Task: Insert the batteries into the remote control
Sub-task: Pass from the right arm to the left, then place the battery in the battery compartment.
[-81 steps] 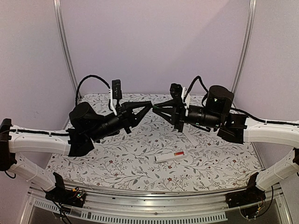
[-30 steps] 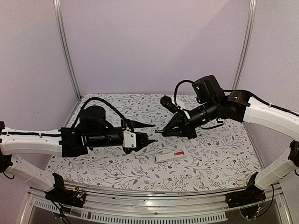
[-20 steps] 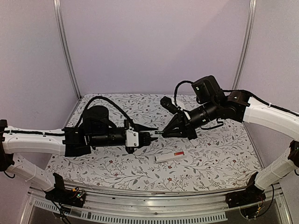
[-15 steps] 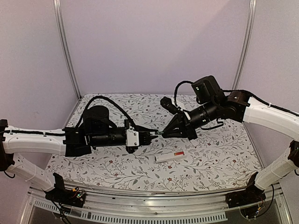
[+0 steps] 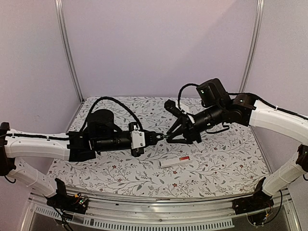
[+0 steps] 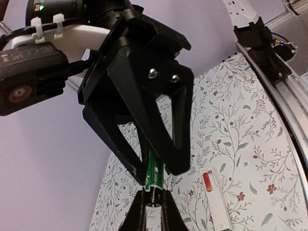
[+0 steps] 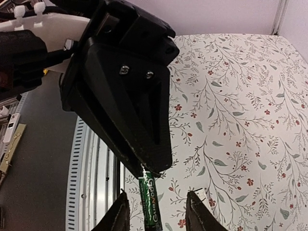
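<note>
The battery (image 7: 150, 197) is seemingly being handed over, being clenched by the left jaws between the released right jaws; carrying it to the remote (image 5: 175, 161) is being called for next.

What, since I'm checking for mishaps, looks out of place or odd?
Nothing spilled or damaged. One oddity: a green-labelled battery hangs in mid-air, pinched at its end by the left gripper, the right gripper's fingers apart on either side, away from the remote control on the table.
</note>
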{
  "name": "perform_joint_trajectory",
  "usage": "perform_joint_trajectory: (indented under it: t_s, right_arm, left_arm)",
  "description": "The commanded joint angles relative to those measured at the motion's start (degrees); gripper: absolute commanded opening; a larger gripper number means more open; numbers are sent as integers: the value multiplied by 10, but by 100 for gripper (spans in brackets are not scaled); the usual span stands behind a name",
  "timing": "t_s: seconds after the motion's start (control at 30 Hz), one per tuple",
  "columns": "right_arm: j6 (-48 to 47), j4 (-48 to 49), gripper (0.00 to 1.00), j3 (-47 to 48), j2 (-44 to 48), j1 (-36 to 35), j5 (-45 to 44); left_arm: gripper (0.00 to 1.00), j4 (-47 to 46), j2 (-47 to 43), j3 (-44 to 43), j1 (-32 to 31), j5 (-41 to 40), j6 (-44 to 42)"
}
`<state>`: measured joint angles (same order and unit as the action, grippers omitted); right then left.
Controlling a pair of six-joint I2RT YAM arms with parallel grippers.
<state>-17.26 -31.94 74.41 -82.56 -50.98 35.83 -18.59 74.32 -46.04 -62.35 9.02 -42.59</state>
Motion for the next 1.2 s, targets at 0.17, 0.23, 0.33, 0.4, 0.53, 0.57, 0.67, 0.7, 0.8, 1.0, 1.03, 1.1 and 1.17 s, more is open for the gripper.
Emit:
perform_joint_trajectory:
  t_s: [0.17,0.23,0.33,0.4,0.53,0.57,0.67,0.7,0.8,1.0,1.03,1.1,1.17]
  right_arm:
    - [108,74,64,-68,42,94,-93]
    - [146,85,63,-88,50,123,-108]
    - [209,93,63,-116,51,155,-153]
    - [232,86,63,-130,43,163,-195]
    - [274,77,59,-163,12,188,-205]
    - [288,78,57,-172,1,192,-199]
    - [312,86,48,-193,-28,195,-180]
    - [317,91,45,-198,-36,195,-172]
    - [329,104,38,-211,-58,195,-165]
    - [337,116,37,-219,-79,195,-178]
    - [336,116,37,-219,-84,195,-178]
    - [335,118,38,-222,-89,195,-178]
    - [334,121,38,-226,-91,195,-177]
  left_arm:
    - [0,-14,62,29,4,-121,167]
    - [0,-12,82,29,5,-124,195]
    - [0,11,130,6,4,-108,235]
    - [0,54,174,-40,-2,-102,256]
    - [0,126,255,-111,-15,-95,275]
    - [0,126,264,-119,-17,-88,275]
    - [0,123,293,-143,-19,-75,281]
    - [0,125,305,-152,-19,-74,279]
    - [0,142,336,-177,-19,-59,276]
    - [0,160,381,-217,-19,-41,262]
    - [0,167,389,-227,-19,-42,260]
    - [0,179,407,-247,-19,-49,257]
    - [0,184,419,-262,-19,-55,256]
